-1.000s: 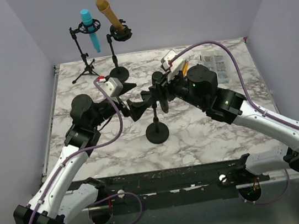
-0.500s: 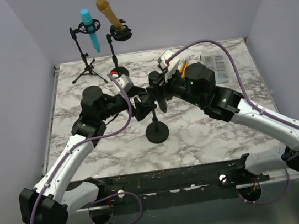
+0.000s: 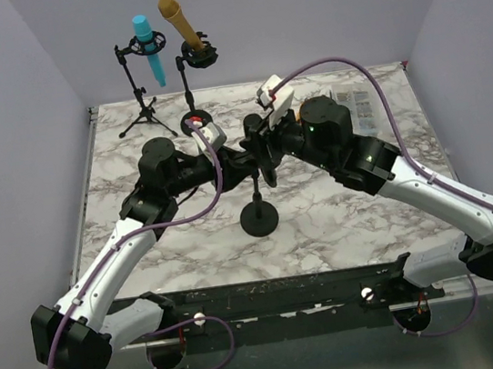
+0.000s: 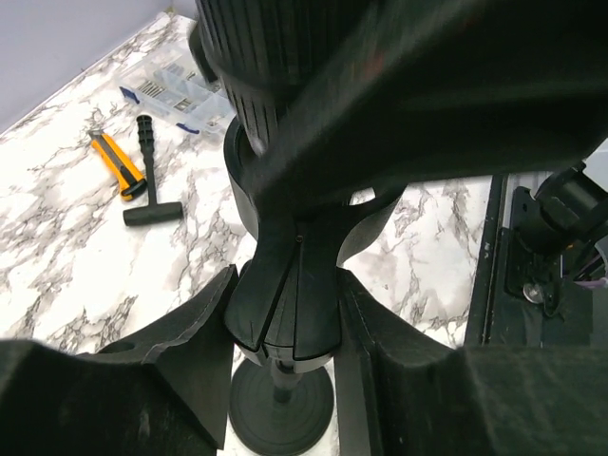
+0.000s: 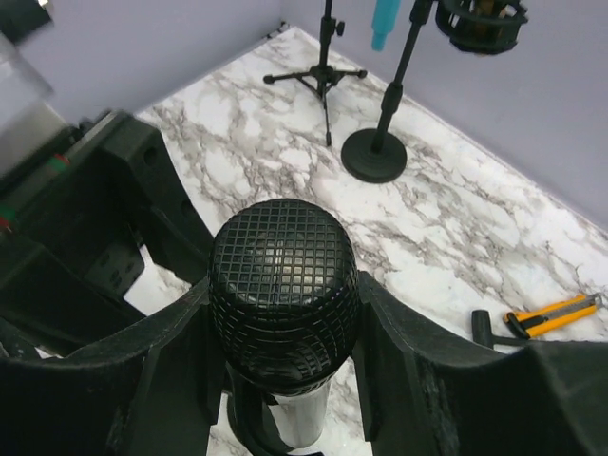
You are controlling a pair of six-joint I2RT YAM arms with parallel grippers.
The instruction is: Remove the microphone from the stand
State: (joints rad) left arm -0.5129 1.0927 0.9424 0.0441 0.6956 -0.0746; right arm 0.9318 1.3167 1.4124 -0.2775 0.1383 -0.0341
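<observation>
The right gripper (image 5: 282,313) is clamped on the black microphone (image 5: 283,271), with a finger pressed to each side of its mesh head. The left gripper (image 4: 288,290) grasps the clip (image 4: 285,328) just below, fingers tight against both its sides. The microphone sits in that clip atop the stand (image 3: 259,215), whose round base rests about midway between the left and right edges of the table (image 3: 344,226). Toward the far right corner lie an orange knife (image 4: 116,163), a black T-handle tool (image 4: 147,185) and a clear parts box (image 4: 176,90).
</observation>
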